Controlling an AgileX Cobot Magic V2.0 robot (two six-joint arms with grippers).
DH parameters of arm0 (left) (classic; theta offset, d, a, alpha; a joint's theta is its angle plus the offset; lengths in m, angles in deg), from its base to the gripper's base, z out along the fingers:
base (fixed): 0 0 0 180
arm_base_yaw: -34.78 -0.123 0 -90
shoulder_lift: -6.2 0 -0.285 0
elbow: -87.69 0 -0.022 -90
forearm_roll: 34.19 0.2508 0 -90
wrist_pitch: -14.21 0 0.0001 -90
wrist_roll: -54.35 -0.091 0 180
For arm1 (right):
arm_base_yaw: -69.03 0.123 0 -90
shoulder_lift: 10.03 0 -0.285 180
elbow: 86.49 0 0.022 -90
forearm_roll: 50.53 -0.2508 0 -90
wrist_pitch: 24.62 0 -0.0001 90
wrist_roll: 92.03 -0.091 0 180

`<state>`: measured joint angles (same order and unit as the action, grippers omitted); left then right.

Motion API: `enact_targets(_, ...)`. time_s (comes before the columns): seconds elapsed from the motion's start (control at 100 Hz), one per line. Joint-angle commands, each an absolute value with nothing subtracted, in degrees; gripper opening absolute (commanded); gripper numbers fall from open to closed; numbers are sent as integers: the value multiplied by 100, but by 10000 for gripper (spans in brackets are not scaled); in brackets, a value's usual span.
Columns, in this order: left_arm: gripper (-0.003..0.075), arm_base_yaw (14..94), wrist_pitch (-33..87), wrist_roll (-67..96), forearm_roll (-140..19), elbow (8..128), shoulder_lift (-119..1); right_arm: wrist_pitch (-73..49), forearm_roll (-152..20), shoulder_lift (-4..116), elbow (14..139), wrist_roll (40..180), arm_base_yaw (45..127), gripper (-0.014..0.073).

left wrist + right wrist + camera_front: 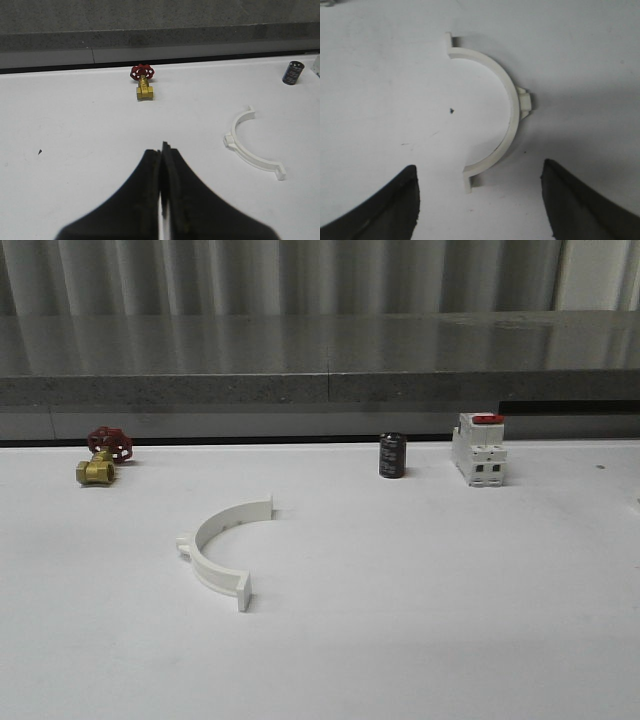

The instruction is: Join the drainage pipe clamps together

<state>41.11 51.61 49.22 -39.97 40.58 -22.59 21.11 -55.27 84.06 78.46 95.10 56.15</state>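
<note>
A: How far along can the job be judged to be?

B: Hardly begun, it would seem; no two halves are seen joined anywhere. One drainage pipe clamp half (pixel 222 546) is seen lying flat on the white table (pixel 450 620), left of centre in the front view, its open side turned toward the right of the frame; nothing is touching it.

A: And the second half?

B: A half-ring (pixel 496 116) is seen in the middle of the right wrist view, curved out toward the right of that frame, its lug on the outer side; it is not the same piece as the one left of centre in the front view.

A: How are the pincers set?

B: The right gripper (pixel 479 202) is spread wide, its dark fingers (pixel 380 210) standing at the lower corners of the frame, with the lower end tab of the half-ring between them; nothing is held. The left gripper (pixel 162 197) is closed tight, finger against finger, with nothing between; it is seen at the bottom centre of its view, the clamp half (pixel 250 145) lying well apart at the right.

A: What else is on the table?

B: A brass valve with a red handwheel (pixel 103 454) at the left, a small dark cylinder (pixel 392 456) and a white switch with a red top (pixel 479 449) further right; none is needed.

A: So what is left?

B: By this judgement everything: a half must be gripped, brought to its mate, and the end tabs lined up and pressed together.
</note>
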Motion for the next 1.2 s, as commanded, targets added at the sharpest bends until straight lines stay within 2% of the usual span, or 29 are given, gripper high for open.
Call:
enact_targets(0.0, -21, 4100, 4744, 4920, -4036, 4212, -2298, 1761, -5553, 8595, 8118, 9627, 5455, 520)
enact_targets(0.41, -21, 4100, 4744, 4920, -4036, 4212, -2298, 1064, -5553, 9668, 8210, 9827, 5338, 520)
enact_targets(1.01, -21, 4100, 4744, 4920, -4036, 4212, -2298, 744, -5564, 10259, 8210, 10006, 5338, 518)
enact_targets(1.08, -21, 4100, 4744, 4920, -4036, 4212, -2298, 722, -5564, 10259, 8210, 10006, 5338, 491)
enact_targets(1.19, -21, 4100, 4744, 4920, -4036, 4212, -2298, 717, -5564, 10259, 8210, 10006, 5338, 382)
